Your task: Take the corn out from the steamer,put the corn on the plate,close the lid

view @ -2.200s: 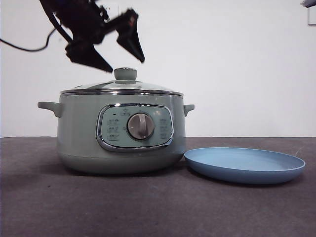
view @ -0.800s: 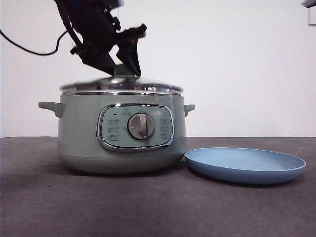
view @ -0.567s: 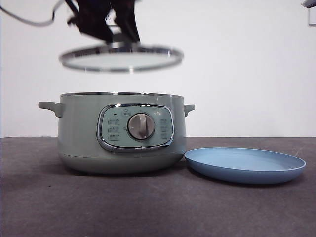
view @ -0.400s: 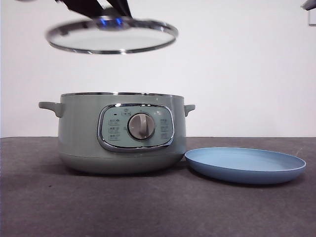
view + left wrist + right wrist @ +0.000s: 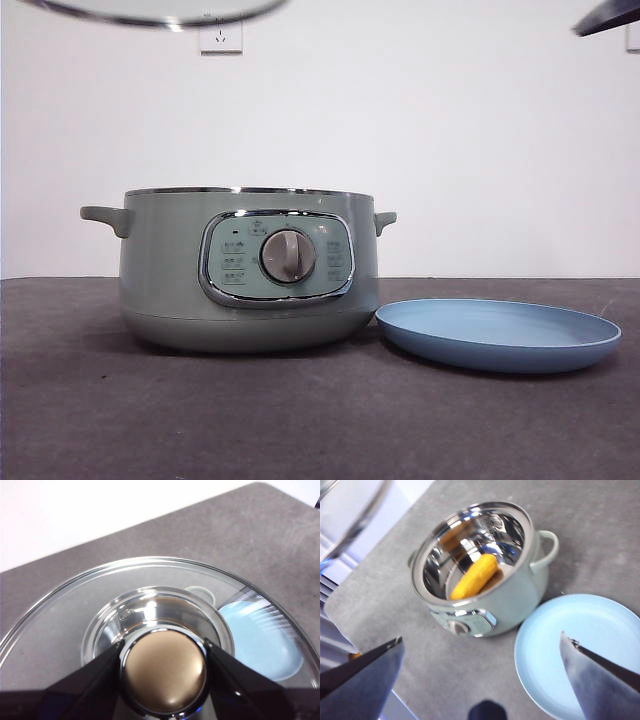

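Since 2.7 s ago the lid (image 5: 160, 10) has gone from seated on the steamer (image 5: 245, 270) to lifted high; in the front view only its lower rim shows at the top edge. The steamer and plate (image 5: 497, 335) have not shifted.

Left tool (image 5: 164, 672): both jaws closed against the lid's knob (image 5: 165, 670), carrying the lid. The glass hangs roughly level beneath it, well above the counter (image 5: 300, 420). Holding it up and clear likely serves to free the pot mouth for the other arm.

Right tool (image 5: 482, 667): jaws spread wide, nothing between them, poised high above steamer and plate; its dark tip shows at the front view's top right corner.

The corn (image 5: 474, 576) lies inside the open steamer, slanted across the shiny inner bowl, below and ahead of the right tool. The plate sits just beside the steamer, under the right tool's side, bare, a short carry from the pot.

Judgement: step 1 of 3 (corn out) is just opening; the corn is ungrasped. Next the right tool must descend into the bowl, jaws across the cob.
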`<state>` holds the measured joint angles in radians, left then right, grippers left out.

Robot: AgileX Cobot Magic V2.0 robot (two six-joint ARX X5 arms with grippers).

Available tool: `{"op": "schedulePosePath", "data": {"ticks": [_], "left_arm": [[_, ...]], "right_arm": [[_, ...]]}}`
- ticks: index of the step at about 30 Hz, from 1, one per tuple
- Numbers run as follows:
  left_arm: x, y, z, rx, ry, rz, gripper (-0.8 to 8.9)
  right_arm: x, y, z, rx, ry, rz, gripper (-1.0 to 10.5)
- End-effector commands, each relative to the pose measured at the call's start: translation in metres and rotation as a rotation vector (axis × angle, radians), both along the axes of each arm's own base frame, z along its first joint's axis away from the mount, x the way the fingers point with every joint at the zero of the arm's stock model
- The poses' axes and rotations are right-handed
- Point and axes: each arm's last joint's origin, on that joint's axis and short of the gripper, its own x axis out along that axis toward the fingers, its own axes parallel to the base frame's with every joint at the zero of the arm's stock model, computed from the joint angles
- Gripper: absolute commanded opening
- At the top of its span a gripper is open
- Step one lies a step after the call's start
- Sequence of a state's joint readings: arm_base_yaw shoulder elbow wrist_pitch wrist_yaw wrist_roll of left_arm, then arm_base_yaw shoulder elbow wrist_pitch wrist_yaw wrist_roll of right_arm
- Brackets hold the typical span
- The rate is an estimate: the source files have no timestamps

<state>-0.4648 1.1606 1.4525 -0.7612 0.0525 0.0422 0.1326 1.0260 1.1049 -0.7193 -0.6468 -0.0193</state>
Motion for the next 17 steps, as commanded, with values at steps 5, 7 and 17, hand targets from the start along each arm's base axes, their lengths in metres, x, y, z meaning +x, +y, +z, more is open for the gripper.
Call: {"op": "schedulePosePath", "data": {"ticks": [5,7,17], "left_arm": [[-0.039,0.02,0.017,-0.021,-0.065,-0.004,-0.08],[-0.05,0.026,0.018,-0.019,-0.062,-0.004,-0.08],[-0.105,0.055,0.02,0.012,-0.082,0.055,-0.08]], "right_arm": [[0.026,0.031,-0.005,0.062,0.015,0.015,6.3],[0.033,0.045,-0.008,0.061,0.018,0.023,6.3],[0.077,0.12,-0.007,-0.007,0.048,0.063,6.3]]}}
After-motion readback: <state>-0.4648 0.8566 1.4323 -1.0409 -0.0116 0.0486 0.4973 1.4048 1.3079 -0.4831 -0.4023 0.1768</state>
